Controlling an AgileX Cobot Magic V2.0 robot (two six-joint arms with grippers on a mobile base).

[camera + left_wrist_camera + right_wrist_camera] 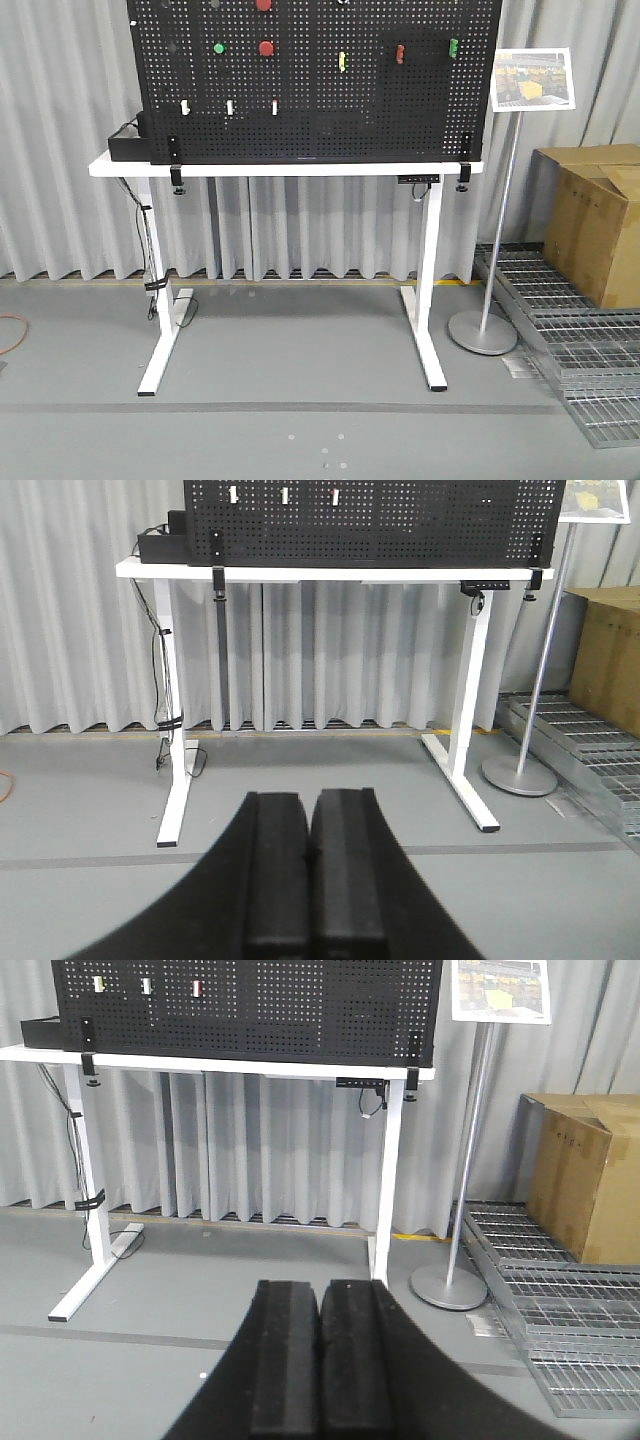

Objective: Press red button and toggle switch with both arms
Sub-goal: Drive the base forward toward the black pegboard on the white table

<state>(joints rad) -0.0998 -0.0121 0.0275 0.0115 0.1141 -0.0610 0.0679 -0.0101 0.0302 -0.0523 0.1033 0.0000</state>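
Note:
A black pegboard (310, 120) stands on a white table (120, 168) across the floor from me. On it a red button (266, 48) sits beside a green one (219, 47), and another red button (263, 4) is cut by the top edge. Three small toggle switches (229, 106) form a row lower left, also seen as toggle switches (284, 496) and toggle switches (146, 985) in the wrist views. My left gripper (308, 800) and right gripper (320, 1286) are both shut on nothing, low over the floor and far from the board. Neither arm shows in the front view.
A sign on a metal stand (497, 200) with a round base stands right of the table. A cardboard box (595, 220) rests on metal grating (570, 320) at the far right. Cables hang down the left table leg (152, 260). Grey curtains hang behind.

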